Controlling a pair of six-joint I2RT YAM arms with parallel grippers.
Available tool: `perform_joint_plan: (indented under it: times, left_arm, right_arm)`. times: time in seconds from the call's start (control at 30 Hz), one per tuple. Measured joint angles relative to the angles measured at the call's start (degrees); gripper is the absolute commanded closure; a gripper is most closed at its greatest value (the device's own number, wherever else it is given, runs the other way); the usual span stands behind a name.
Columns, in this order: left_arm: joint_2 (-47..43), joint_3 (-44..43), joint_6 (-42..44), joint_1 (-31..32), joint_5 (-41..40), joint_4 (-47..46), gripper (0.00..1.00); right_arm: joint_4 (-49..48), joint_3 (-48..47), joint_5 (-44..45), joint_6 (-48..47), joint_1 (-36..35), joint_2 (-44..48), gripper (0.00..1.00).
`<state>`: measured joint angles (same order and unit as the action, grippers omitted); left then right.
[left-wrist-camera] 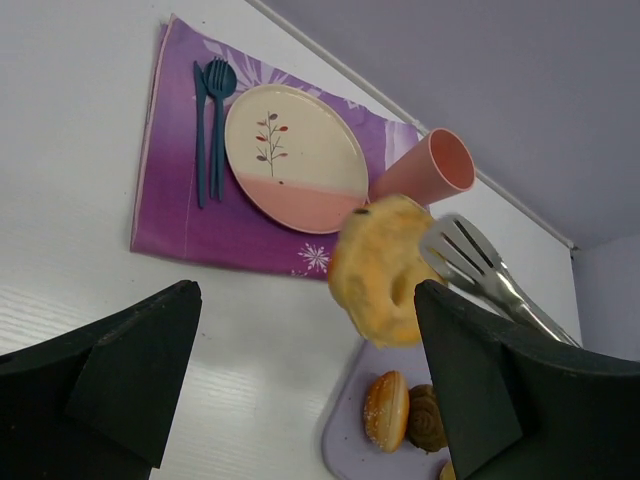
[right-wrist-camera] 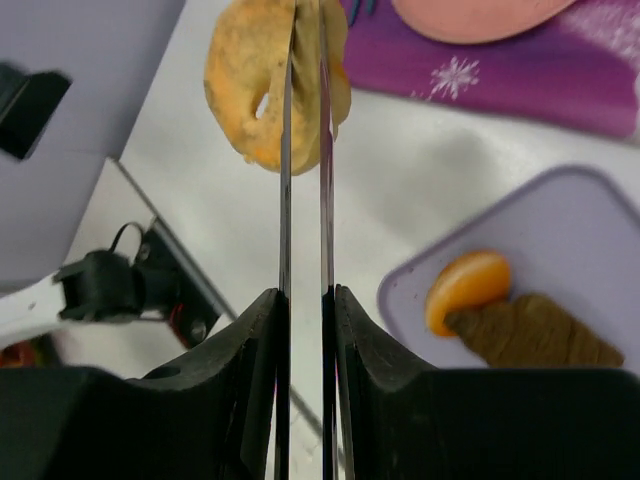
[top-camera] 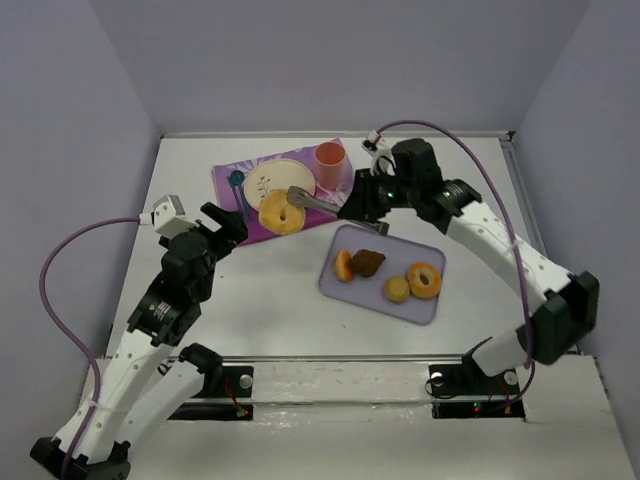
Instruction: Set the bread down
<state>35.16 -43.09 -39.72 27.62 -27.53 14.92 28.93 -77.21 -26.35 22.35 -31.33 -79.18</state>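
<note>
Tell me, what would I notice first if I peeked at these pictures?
A golden ring of bread hangs in the air, pinched in metal tongs that the right gripper squeezes shut, close to the painted plate on the purple mat. Nearby on the table, a pale tray holds smaller pastries.

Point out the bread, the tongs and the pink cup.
bread [left-wrist-camera: 378,272]: left wrist view, middle of its crust.
tongs [left-wrist-camera: 468,260]: left wrist view, slotted blade.
pink cup [left-wrist-camera: 405,181]: left wrist view, outer wall.
</note>
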Motion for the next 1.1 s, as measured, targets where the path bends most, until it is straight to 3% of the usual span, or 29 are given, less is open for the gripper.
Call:
perform_joint_plan:
  times: [0.1, 0.37, 0.43, 0.47, 0.67, 1.1]
  left_arm:
    - [-0.98, 0.0, -0.37, 0.0, -0.42, 0.66, 0.01]
    - [-2.01, 0.0, -1.22, 0.0, -0.79, 1.22, 0.01]
    - [-1.95, 0.0, -1.29, 0.0, -0.79, 1.27, 0.01]
    - [-1.9, 0.0, -1.29, 0.0, -0.79, 1.29, 0.01]
    - [-1.84, 0.0, -1.29, 0.0, -0.72, 1.64, 0.01]
    - [-1.66, 0.0, -1.42, 0.0, 0.13, 1.68, 0.01]
  right_arm:
    - [-1.73, -10.14, 5.84, -1.27, -2.19, -14.05, 0.93]
    - [-1.03, -30.4, 17.62, -3.28, -2.54, -38.36, 0.93]
    - [-0.24, -34.42, 18.51, -3.58, -2.49, -42.38, 0.76]
    - [0.46, -36.22, 19.06, -3.63, -2.51, -44.41, 0.74]
    - [3.32, -40.63, 20.0, -3.98, -2.56, -47.52, 0.55]
    - [5.38, -41.24, 21.42, -7.61, -2.71, -41.75, 0.49]
